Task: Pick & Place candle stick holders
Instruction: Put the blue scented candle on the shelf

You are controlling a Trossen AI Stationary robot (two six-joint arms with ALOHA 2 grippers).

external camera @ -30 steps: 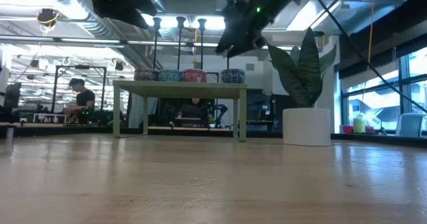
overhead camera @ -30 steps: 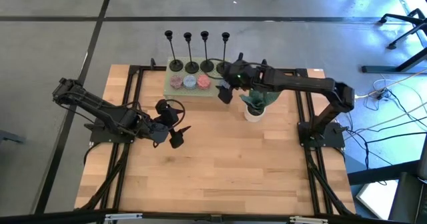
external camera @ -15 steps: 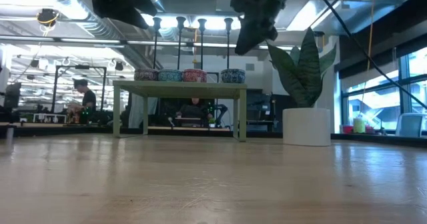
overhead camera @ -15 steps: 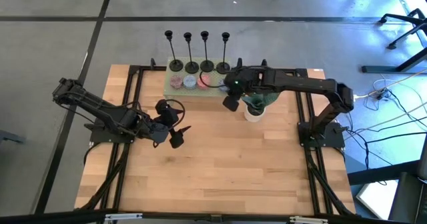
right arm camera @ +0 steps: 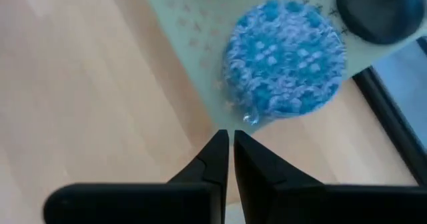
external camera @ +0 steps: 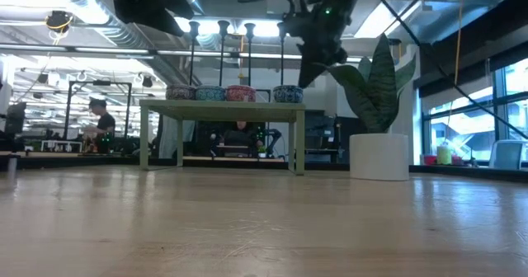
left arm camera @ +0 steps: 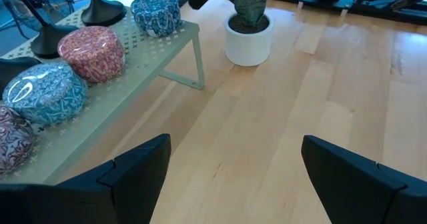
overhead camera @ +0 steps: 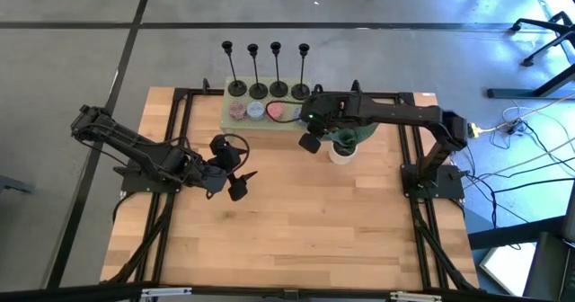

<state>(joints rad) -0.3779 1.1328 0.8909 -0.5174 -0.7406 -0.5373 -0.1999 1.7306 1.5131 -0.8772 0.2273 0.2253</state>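
Four black candle stick holders stand upright in a row, their round bases on the far strip of a pale green shelf; they also show in the low view. My right gripper is shut and empty, pointing down just off the shelf's near right corner, above the table. Its wrist view shows a blue tin and one holder's base beyond the fingertips. My left gripper hangs open and empty over the table's left middle.
Several patterned round tins sit along the shelf's near strip, in front of the holders. A potted green plant in a white pot stands just right of my right gripper. Bare wood spreads toward the near edge.
My right gripper has drawn back from over the shelf's right end toward the table's near edge and sunk a little. The rightmost holder's base, which the arm covered before, now shows on the shelf.
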